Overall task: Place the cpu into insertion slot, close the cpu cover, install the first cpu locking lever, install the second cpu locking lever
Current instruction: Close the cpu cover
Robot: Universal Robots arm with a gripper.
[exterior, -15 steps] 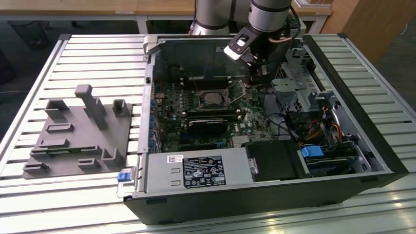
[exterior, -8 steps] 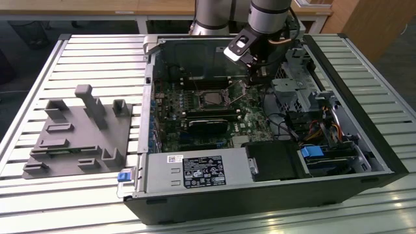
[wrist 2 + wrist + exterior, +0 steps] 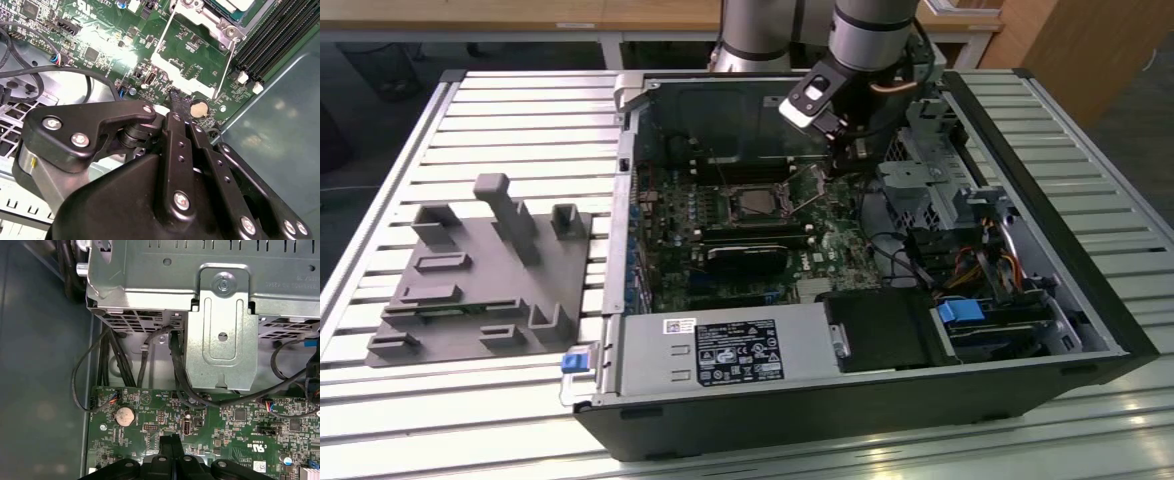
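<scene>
Fingers (image 3: 165,446) matte black, pressed together; board (image 3: 225,426) glossy green.

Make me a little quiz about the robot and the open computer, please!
1. What lies right under the gripper? A) the green circuit board B) the slatted table C) a wooden desk
2. True or false: the gripper's fingers are spread wide apart.
3. Fill the gap: in the exterior view, the grey plastic stand sits on the view's ____ of the computer case.

Key: 1 A. 2 False, they are pressed together. 3 left.
</scene>
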